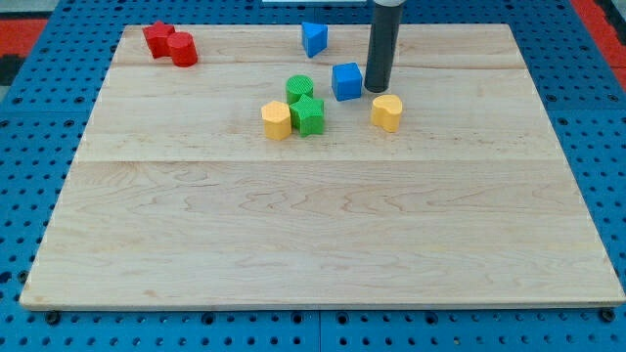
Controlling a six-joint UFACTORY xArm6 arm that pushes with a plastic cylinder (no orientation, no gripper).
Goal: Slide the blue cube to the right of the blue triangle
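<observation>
The blue cube (346,81) sits on the wooden board in the upper middle of the view. The blue triangle (313,39) lies above and a little to its left, near the board's top edge. My tip (378,89) rests on the board just to the right of the blue cube, very close to its right side; whether it touches is hard to tell. The rod rises straight up out of the view's top.
A yellow block (387,112) lies just below my tip. Two green blocks (303,104) and another yellow block (277,120) cluster left of the cube. Two red blocks (170,44) sit at the top left. The board (313,235) lies on a blue pegboard.
</observation>
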